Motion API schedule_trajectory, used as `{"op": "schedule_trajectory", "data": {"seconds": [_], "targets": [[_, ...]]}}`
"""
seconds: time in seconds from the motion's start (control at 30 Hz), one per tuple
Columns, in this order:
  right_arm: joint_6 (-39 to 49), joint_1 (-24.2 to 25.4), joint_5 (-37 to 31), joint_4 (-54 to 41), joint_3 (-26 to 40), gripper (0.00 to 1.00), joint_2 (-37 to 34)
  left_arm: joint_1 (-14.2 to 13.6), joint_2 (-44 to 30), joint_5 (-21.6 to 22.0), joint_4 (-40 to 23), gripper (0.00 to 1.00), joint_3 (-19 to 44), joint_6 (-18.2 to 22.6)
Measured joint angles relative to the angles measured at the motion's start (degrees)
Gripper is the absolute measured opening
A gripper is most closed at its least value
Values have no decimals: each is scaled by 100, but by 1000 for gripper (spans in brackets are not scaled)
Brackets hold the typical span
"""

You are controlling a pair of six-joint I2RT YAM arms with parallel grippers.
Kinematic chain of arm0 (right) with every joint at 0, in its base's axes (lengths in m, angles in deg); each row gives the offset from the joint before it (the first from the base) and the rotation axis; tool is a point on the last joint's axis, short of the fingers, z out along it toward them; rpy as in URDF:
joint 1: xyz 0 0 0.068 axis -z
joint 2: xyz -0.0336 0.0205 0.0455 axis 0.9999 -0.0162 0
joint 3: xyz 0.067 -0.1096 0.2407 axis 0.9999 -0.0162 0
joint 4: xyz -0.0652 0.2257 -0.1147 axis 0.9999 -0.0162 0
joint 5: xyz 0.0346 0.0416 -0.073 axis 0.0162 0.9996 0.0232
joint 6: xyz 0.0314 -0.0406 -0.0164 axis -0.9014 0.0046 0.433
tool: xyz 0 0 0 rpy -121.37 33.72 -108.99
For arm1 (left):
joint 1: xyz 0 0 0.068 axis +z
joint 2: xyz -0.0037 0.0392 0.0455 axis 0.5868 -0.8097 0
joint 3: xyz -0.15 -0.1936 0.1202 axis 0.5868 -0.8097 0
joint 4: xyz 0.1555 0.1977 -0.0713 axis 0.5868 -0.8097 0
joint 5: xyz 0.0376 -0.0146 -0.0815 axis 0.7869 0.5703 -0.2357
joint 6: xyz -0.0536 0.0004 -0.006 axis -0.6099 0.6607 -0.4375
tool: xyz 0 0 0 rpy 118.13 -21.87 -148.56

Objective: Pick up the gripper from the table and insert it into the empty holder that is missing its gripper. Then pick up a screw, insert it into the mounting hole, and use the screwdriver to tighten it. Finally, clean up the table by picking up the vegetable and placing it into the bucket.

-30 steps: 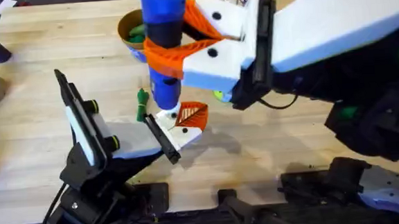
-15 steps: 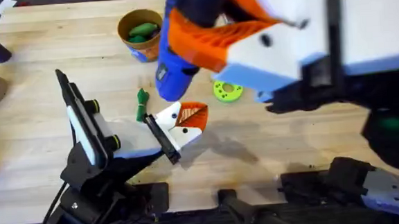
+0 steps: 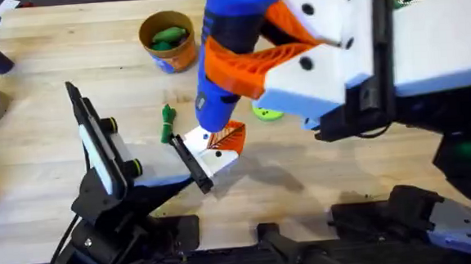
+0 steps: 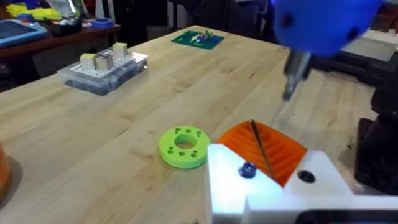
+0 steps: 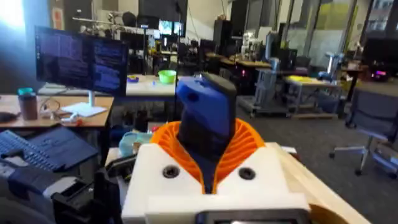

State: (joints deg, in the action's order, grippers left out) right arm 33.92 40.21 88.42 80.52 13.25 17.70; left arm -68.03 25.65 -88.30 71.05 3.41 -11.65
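Since half a second earlier the thick bright-blue cylindrical screwdriver (image 3: 226, 51) had tipped back down, its small white tip just above the small white wedge-shaped gripper with the orange ribbed finger (image 3: 218, 141), which sat seated at the end of the white boxy holder with the black bar (image 3: 151, 166). The right gripper (image 3: 284, 51) was clenched on the screwdriver's handle; the left arm's jaws were shut. The slim dark-green toy vegetable (image 3: 168, 124) lay on the light wooden table (image 3: 49, 160) beside the holder, well apart from the small round orange bucket (image 3: 168, 42).

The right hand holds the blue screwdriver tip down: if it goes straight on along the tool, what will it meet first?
Probably the small white and orange gripper piece in the holder. The right hand aims the screwdriver down at it; the tip seems just above, but depth is unclear.
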Motion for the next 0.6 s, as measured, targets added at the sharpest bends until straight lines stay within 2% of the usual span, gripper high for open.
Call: {"op": "schedule_trajectory", "data": {"seconds": [0.6], "targets": [[2,0,-1,-149,-2,48,-342,0,0,1,0,12,0,0]]}}
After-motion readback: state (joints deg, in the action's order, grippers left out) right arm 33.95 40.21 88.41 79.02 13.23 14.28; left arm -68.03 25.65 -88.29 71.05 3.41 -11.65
